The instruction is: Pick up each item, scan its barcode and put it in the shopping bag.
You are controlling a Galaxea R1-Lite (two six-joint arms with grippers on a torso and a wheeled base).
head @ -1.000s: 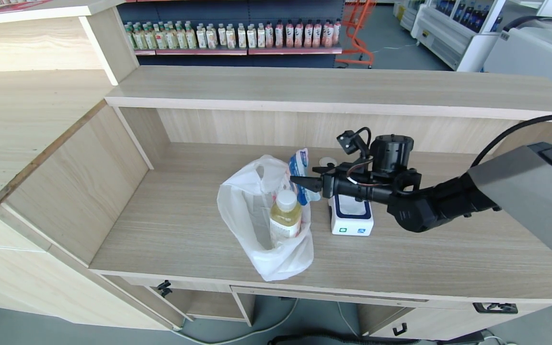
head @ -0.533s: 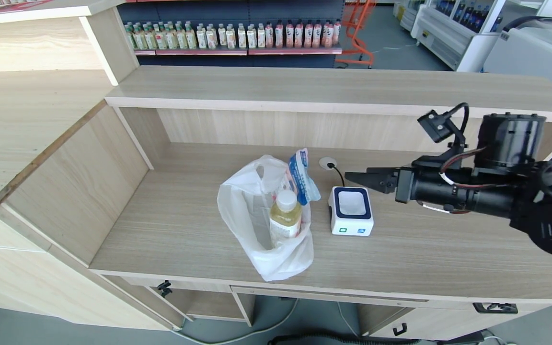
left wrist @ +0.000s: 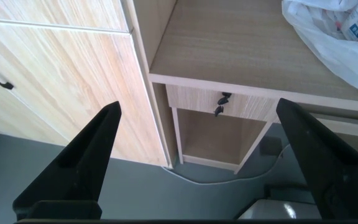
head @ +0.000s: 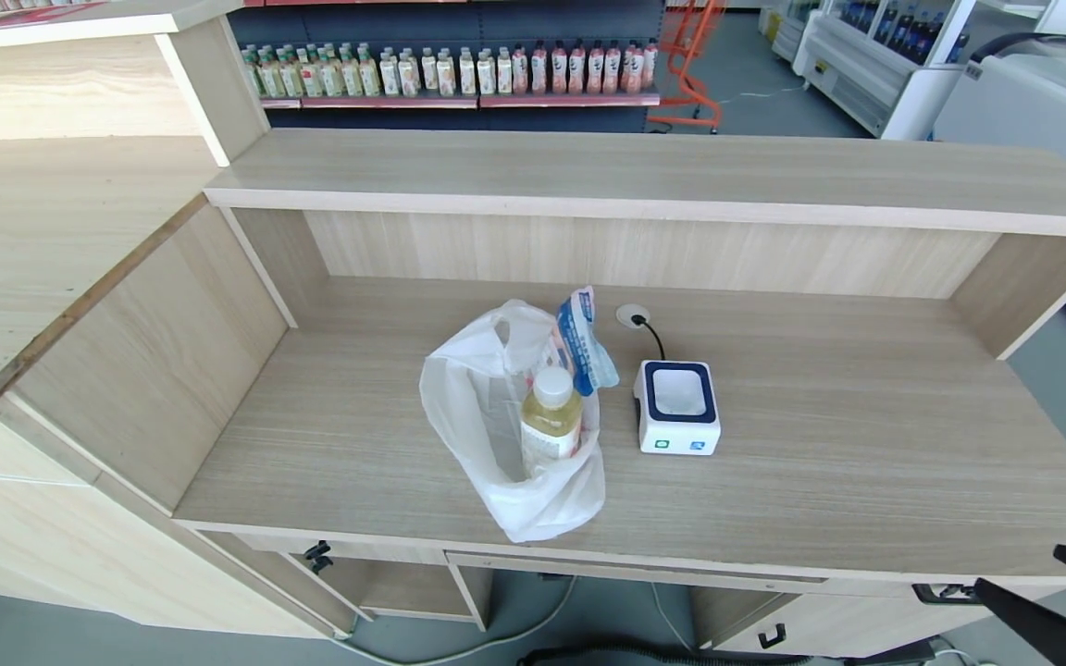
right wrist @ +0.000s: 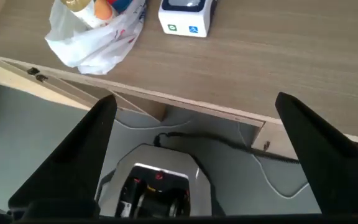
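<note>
Jaws are wide and empty on left gripper (left wrist: 197, 106) and right gripper (right wrist: 194, 98); shopping bag (head: 468, 407) holds bottle (head: 551, 421) and packet (head: 579, 338), so park arms clear of it.

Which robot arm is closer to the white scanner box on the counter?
Right. The right gripper hangs above the front edge of the counter, right of the scanner; the left gripper sits off its left front corner, beyond the shopping bag.

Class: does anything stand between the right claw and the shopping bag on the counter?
Nothing visible does. The right claw, open, hangs off the front edge of the counter, and bare wood lies between it and the bag. The scanner stands just right of the bag, beside that line, not on it.
</note>
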